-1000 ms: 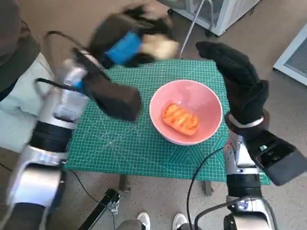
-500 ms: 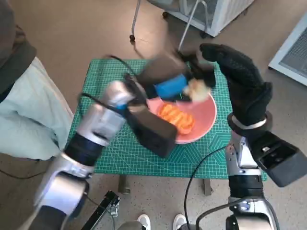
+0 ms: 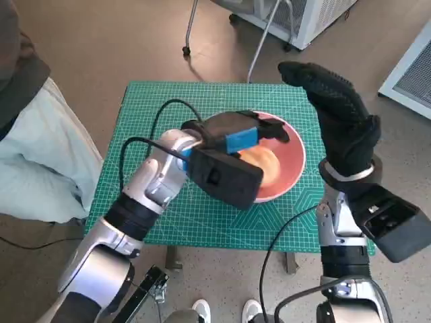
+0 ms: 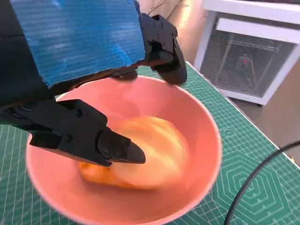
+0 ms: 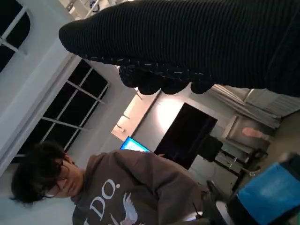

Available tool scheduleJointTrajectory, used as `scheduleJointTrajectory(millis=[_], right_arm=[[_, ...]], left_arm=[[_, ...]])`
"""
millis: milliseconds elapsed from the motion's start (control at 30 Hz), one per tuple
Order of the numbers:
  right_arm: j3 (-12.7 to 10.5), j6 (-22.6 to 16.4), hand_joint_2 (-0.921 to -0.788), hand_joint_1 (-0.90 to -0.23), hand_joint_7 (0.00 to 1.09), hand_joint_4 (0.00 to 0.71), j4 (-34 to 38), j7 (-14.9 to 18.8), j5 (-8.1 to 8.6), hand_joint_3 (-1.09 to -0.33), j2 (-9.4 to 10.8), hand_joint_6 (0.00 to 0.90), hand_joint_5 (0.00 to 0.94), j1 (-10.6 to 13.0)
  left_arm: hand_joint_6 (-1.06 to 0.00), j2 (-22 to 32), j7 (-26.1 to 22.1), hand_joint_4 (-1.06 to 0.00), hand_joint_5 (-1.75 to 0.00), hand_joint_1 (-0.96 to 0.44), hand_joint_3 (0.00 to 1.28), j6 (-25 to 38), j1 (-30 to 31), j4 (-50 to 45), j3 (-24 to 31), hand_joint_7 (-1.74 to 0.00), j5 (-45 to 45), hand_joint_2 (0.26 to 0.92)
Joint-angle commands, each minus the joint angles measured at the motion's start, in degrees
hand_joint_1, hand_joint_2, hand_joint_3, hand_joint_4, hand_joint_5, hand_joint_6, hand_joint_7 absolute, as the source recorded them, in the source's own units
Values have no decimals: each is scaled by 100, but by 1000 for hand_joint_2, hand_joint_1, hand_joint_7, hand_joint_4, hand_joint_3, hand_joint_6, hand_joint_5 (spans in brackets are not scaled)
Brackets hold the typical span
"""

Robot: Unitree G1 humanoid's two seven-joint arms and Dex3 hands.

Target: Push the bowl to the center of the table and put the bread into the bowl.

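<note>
The pink bowl (image 3: 297,168) stands on the green mat, right of the table's middle. In it lie a pale bread (image 3: 264,161) and an orange one under it; the left wrist view shows them blurred (image 4: 150,150) inside the pink bowl's rim (image 4: 212,136). My left hand (image 3: 239,134) hovers over the bowl, its fingers (image 4: 112,145) spread apart above the bread and gripping nothing. My right hand (image 3: 340,118) is raised beside the bowl's right side, fingers extended and empty; the right wrist view shows its glove (image 5: 187,42).
The green cutting mat (image 3: 148,114) covers the small table. A person in pale trousers (image 3: 34,155) sits close at the left. A white vented cabinet (image 3: 316,17) stands behind. Black cables (image 3: 283,242) hang at the front edge. The same person (image 5: 108,187) shows in the right wrist view.
My left hand swung from the table's back left to over the bowl carrying the pale bread, and the bread now lies in the bowl, out of the hand. The right hand stayed put.
</note>
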Motion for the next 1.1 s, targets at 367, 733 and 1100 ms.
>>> scheduleJointTrajectory(millis=[367,733,1100], right_arm=[[-192,143,-921,-640,801,306,2,-145,57,-698,-53,-1,7,-124],[-242,104,-921,-635,785,323,-10,-632,-286,-708,22,-1,15,-298],[-254,236,-921,-610,788,304,238,-830,-394,-719,-28,9,4,-590]], left_arm=[[-110,354,332,-178,-44,-391,39,-571,299,-357,1632,-569,-1569,909],[-292,-274,1466,-349,-13,-412,186,-1488,1156,-1316,3007,-381,-3128,921],[-201,-311,1672,-232,0,-498,333,-2262,1692,-1400,3235,-319,-3332,921]])
